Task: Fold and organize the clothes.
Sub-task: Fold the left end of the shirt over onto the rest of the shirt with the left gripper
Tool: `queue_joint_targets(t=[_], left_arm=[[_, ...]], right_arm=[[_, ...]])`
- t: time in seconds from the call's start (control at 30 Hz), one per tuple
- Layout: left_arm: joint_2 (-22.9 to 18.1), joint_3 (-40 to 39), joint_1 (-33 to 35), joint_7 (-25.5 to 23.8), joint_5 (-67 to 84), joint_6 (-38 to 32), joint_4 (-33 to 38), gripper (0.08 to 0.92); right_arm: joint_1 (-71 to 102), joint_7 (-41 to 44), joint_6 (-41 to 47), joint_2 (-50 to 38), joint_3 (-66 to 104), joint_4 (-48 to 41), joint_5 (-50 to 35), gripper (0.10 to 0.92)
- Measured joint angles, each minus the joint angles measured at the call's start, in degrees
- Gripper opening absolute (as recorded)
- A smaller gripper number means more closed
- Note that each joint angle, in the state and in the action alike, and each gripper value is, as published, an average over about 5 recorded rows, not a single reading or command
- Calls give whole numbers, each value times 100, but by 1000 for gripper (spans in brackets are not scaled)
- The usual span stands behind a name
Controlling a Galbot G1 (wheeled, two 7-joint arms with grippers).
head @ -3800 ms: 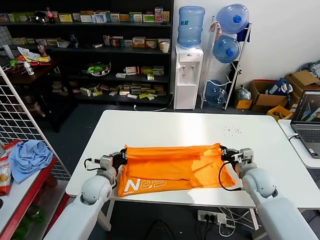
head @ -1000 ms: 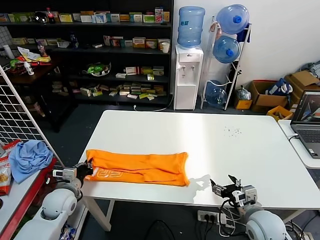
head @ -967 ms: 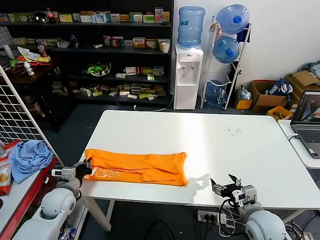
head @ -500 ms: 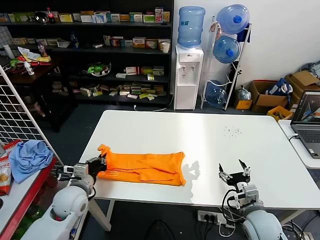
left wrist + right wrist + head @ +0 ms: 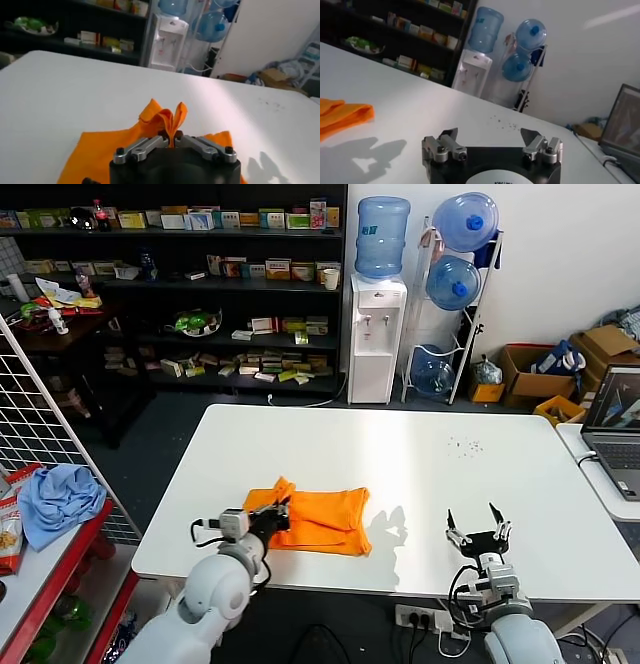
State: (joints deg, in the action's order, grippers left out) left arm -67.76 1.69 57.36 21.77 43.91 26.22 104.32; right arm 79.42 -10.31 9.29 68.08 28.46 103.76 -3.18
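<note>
The orange T-shirt lies folded into a short band on the white table, near its front edge. My left gripper is shut on the shirt's left end and holds that pinched fold up over the band; the left wrist view shows the orange cloth clamped between the jaws of the left gripper. My right gripper is open and empty above the table's front right; it shows in its own view, with the shirt's edge far off.
A laptop sits on a second table at the right. A light blue cloth lies on a red rack at the left. Shelves, a water dispenser and bottles stand behind the table.
My left gripper has carried the shirt's left end rightward over the band, shortening it. My right gripper, open, has risen slightly at the front right.
</note>
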Motion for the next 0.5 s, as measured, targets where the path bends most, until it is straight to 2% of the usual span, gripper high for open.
queue_joint_targets(t=[0.33, 0.5], left_arm=[[-736, -559, -208, 176, 175, 23, -152, 127], [-983, -696, -226, 77, 148, -248, -378, 244]], right_arm=[[16, -10, -57, 118, 2, -60, 99, 823], [18, -18, -59, 137, -45, -58, 112, 823]])
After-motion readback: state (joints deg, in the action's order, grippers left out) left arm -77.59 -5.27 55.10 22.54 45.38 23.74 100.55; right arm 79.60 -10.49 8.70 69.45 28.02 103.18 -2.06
